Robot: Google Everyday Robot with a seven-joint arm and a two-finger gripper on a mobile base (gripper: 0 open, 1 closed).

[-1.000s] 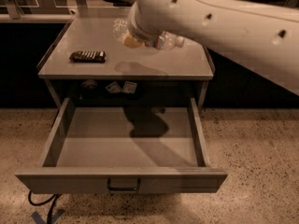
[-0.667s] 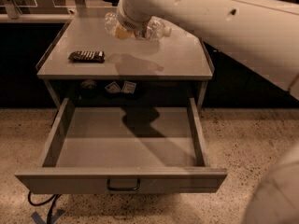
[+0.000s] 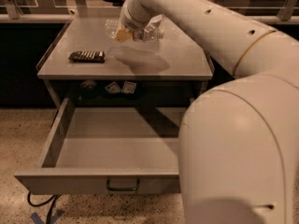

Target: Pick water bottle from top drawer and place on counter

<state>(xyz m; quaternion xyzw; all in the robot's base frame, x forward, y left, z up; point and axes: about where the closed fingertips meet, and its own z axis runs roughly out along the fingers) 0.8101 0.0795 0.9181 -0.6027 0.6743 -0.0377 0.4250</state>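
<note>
My gripper (image 3: 125,31) is over the far middle of the counter (image 3: 182,62), at the end of my white arm. It is shut on the water bottle (image 3: 152,31), a clear ribbed plastic bottle held sideways just above the counter top; its ends stick out on both sides of the gripper. The bottle's yellow label shows beside the gripper. The top drawer (image 3: 74,181) stands pulled out below the counter, with a dark bar handle (image 3: 123,186) on its front panel. Its visible floor holds nothing; my arm hides its right part.
A dark flat snack packet (image 3: 87,56) lies on the counter's left side. Small tags (image 3: 120,87) hang under the counter's front edge. A cable (image 3: 42,203) runs on the speckled floor at the lower left. Railings and furniture stand behind the counter.
My arm has carried the bottle left and farther back over the counter, and my arm's body now fills the right of the view. The drawer and the packet have not moved.
</note>
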